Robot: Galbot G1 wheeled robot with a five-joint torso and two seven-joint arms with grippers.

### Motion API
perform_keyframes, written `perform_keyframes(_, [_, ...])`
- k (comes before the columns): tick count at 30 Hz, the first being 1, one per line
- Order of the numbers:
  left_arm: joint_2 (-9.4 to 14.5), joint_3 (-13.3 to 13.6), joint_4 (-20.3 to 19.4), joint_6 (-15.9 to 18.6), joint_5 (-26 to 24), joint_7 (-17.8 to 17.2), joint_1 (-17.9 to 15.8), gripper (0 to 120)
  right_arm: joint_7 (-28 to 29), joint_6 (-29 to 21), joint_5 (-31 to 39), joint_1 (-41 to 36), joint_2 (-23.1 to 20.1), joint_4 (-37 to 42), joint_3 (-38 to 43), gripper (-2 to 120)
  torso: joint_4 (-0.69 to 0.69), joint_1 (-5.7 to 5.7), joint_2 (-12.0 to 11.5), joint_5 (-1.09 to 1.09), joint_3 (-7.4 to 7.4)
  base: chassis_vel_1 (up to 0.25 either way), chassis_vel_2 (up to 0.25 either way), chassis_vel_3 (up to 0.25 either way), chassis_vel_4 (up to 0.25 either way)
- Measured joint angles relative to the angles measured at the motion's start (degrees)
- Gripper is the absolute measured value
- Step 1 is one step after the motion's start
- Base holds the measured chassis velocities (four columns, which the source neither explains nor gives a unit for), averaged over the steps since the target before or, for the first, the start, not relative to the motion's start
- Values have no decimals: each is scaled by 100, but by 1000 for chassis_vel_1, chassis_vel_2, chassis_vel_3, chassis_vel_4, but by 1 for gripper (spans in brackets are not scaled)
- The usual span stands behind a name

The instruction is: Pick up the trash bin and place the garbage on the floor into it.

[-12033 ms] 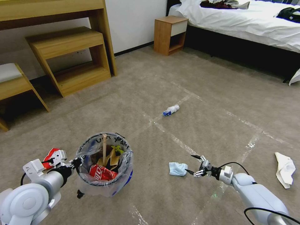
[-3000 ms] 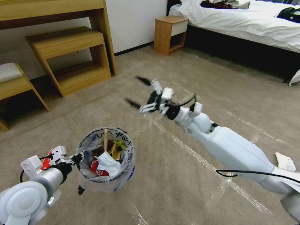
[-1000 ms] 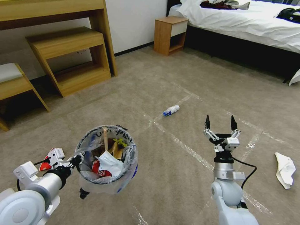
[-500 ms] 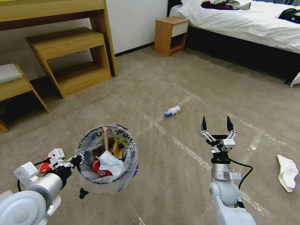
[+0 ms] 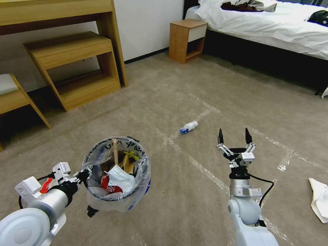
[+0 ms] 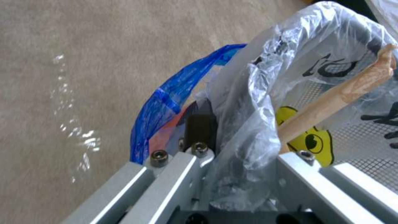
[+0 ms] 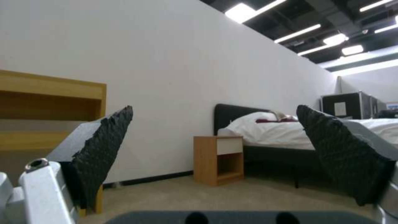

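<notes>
L hand point(image 5: 83, 176) clamped on rim of trash bin point(image 5: 118, 205), holding it off the floor point(image 5: 177, 89); in L wrist view the fingers point(image 6: 199, 130) pinch the bin wall w/ the clear plastic liner point(image 6: 257, 102) bunched over them, blue-and-red bin side visible just beside. Bin upright, round, liner w/ black lettering around the rim. Inside the bin: wooden stick point(image 5: 115, 152) standing against the far rim, light-blue mask point(image 5: 119, 177) on top, crushed red can point(image 5: 109, 186) under it, brown paper point(image 5: 128, 165) and a yellow scrap point(image 5: 130, 156) behind. R hand point(image 5: 233, 136) to the right of the bin, well apart from it, pointing up above the carpet, fingers spread wide, nothing between them; R wrist view shows both black toothed pads point(image 7: 104, 146) apart, w/ wall, nightstand point(image 7: 218, 158) and bed point(image 7: 290, 132) beyond. White-blue bottle point(image 5: 188, 127) lies on the floor beyond the bin, to its right, near a tape-line crossing, between bin and nightstand. White tissue point(image 5: 320, 200) on the floor far right of the bin, past the R arm. Wooden desk w/ shelves point(image 5: 68, 51) beyond the bin, to its left, by the wall.
</notes>
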Motion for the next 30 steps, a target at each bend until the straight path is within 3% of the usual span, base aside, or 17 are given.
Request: perform_keyframes(30, [164, 69, 252, 1, 40, 82, -122, 0, -5, 3, -8, 183, 36, -232, -76, 100, 1, 0, 0, 0, 0, -170, 170, 170, -166])
